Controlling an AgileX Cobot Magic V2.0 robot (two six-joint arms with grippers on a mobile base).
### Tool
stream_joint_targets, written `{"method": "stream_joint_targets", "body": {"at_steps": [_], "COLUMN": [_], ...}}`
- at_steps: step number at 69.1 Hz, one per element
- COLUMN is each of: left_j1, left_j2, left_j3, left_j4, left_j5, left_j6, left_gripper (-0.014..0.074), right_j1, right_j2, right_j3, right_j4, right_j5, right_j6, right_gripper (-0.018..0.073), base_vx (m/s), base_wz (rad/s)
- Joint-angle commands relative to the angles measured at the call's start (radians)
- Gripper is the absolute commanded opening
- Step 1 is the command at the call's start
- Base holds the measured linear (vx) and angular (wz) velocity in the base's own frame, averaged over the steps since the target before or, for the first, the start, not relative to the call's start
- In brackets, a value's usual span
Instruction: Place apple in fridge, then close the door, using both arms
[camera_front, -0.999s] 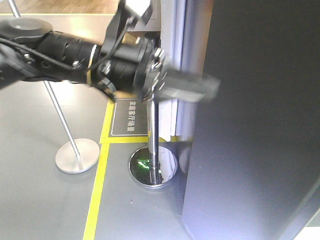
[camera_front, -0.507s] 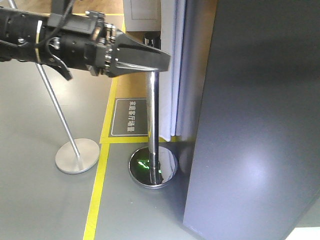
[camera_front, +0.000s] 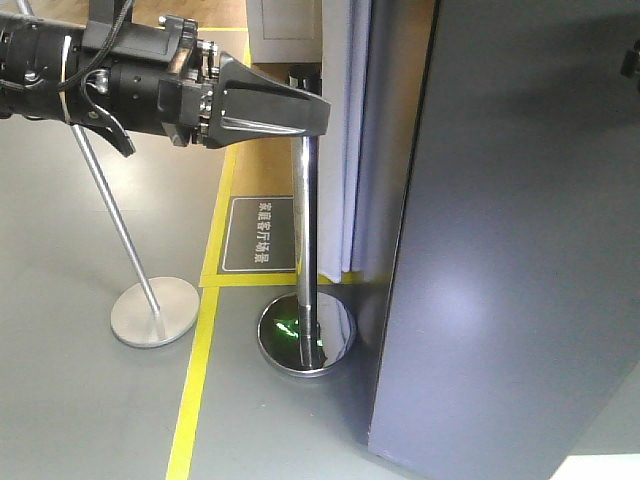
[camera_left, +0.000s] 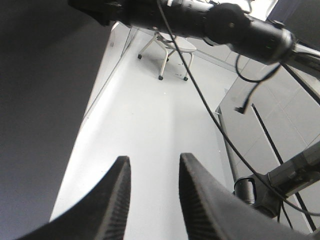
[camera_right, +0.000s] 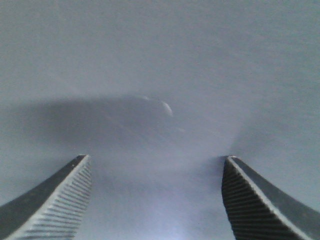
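The door (camera_front: 520, 250) shows its dark grey outer face and fills the right of the front view. A white panel stands just left of it. My left gripper (camera_front: 322, 115) hangs at the upper left, pointing right towards that panel, apart from it. In the left wrist view the left gripper (camera_left: 154, 158) is open with nothing between its fingers. My right gripper (camera_right: 156, 159) is open and empty, close against a plain grey surface. A black bit of the right arm (camera_front: 632, 62) shows at the door's far edge. The apple is out of view.
A chrome post (camera_front: 305, 230) on a round base (camera_front: 305, 335) stands below my left gripper, close to the door. A second, slanted post has its base (camera_front: 153, 312) further left. Yellow floor tape (camera_front: 195, 380) and a floor sign (camera_front: 262, 235) lie between. A stool (camera_left: 170, 47) stands far off.
My left gripper has risen and pulled back to the left. The door's near edge has shifted slightly to the right.
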Motion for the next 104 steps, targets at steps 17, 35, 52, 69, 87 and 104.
{"method": "stream_joint_targets", "body": {"at_steps": [17,35,52,69,87,104], "left_j1": [0.001,0.001,0.001,0.001,0.033,0.141], "left_j2": [-0.041,-0.041,-0.041,-0.041,-0.043,-0.110], "left_j3": [-0.031,-0.031,-0.031,-0.031,-0.031,-0.031], "left_j4": [0.036,0.036,0.036,0.036,0.025,0.028], "left_j5": [-0.016,-0.004,0.017,0.070,0.199,0.253], "left_j6": [-0.002,-0.002,-0.002,-0.002,-0.002,-0.002], "left_gripper": [0.0230,0.0230,0.0230,0.0230,0.0230,0.0230], "right_j1": [-0.037,-0.037,-0.037,-0.036,-0.035,-0.035], "right_j2": [0.154,0.308,0.384,0.341,0.179,0.005], "right_j3": [-0.235,-0.484,-0.600,-0.600,-0.600,-0.599], "right_j4": [-0.010,-0.012,-0.017,-0.004,0.065,0.307], "right_j5": [-0.011,0.191,0.284,0.341,0.475,0.694], "right_j6": [-0.005,-0.042,-0.042,-0.042,-0.080,-0.298], "right_gripper": [0.0528,0.0528,0.0528,0.0515,0.0328,0.0014], "base_vx": [0.00,0.00,0.00,0.00,0.00,0.00], "base_wz": [0.00,0.00,0.00,0.00,0.00,0.00]}}
